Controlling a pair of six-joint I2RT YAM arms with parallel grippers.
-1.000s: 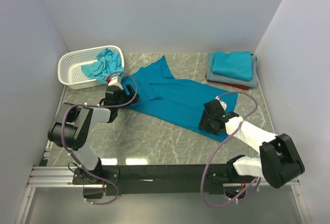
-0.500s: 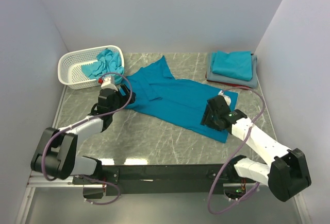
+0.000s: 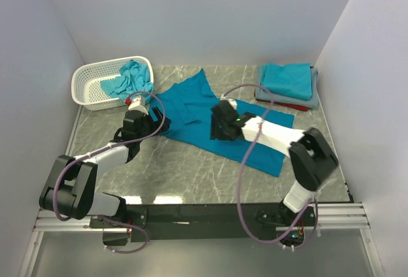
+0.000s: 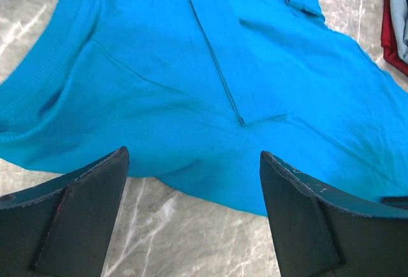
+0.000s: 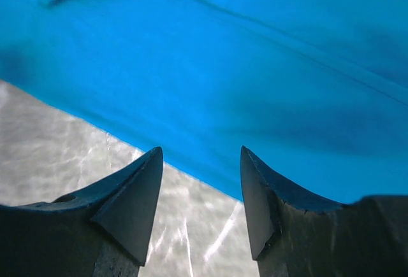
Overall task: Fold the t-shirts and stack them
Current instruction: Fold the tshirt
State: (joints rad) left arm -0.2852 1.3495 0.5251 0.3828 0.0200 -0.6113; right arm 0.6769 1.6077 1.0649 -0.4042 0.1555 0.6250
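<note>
A teal-blue t-shirt [image 3: 210, 114] lies spread and wrinkled across the middle of the table. My left gripper [image 3: 148, 124] is open and empty at its left edge; in the left wrist view [image 4: 194, 162] the shirt [image 4: 210, 79] and its collar lie just ahead of the fingers. My right gripper [image 3: 217, 128] is open and empty over the shirt's near edge; in the right wrist view [image 5: 201, 156] the shirt's edge [image 5: 223, 67] sits just beyond the fingertips. Folded teal, grey and red shirts [image 3: 290, 85] are stacked at the back right. Crumpled turquoise shirts [image 3: 131, 76] lie in the basket.
The white lattice basket [image 3: 95, 85] stands at the back left. Grey walls close in the left, back and right sides. Bare marble table [image 3: 185, 169] shows in front of the shirt. The edge of the stack [image 4: 395, 16] shows top right in the left wrist view.
My right arm has swung left from the shirt's lower right hem to the middle of its near edge. My left gripper shifted slightly away from the shirt's left edge.
</note>
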